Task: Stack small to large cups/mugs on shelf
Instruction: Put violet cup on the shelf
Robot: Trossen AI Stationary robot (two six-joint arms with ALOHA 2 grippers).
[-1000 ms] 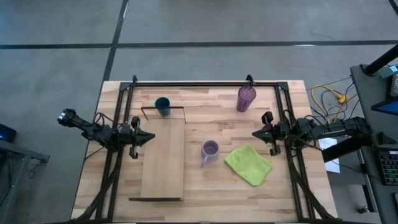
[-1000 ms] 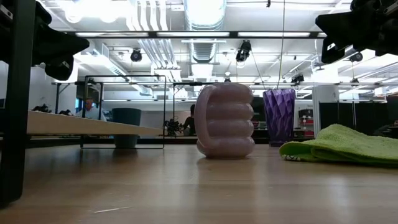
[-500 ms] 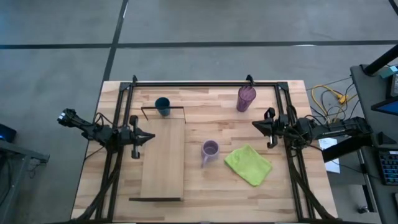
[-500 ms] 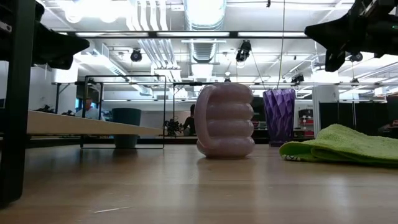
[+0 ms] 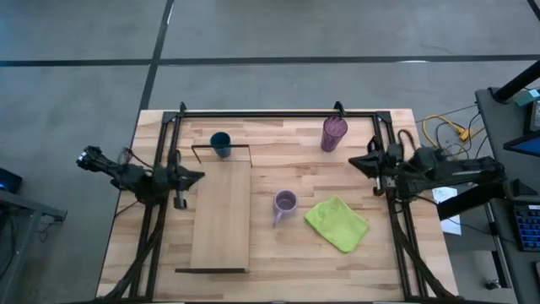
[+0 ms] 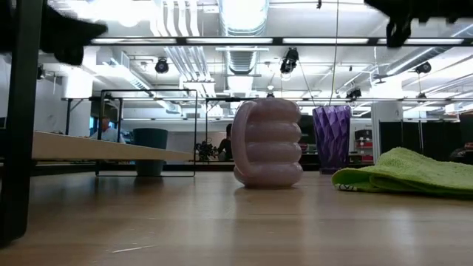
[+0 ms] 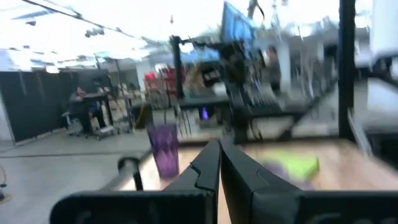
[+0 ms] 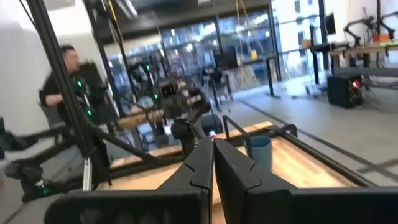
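Note:
The shelf [image 5: 221,217] is a long light board standing raised on black wire legs on the table's left half. The dark blue cup [image 5: 220,143] stands upright at its far end. The purple tumbler [image 5: 333,133] stands at the far right. The lilac mug [image 5: 284,203] stands mid-table, ribbed in the low view [image 6: 267,143]. My left gripper [image 5: 199,176] hovers shut above the table's left edge, beside the shelf. My right gripper [image 5: 354,160] hovers shut at the right edge, near the tumbler. Both are empty.
A green cloth [image 5: 337,223] lies right of the mug. A black frame [image 5: 270,113] runs along the table's far, left and right edges. Bare tabletop lies between the shelf and the mug. People show in the room beyond.
Both grippers have risen and drawn back: the left toward the table's left edge, the right toward the right edge and a little toward the far edge. The cups and the shelf have not moved.

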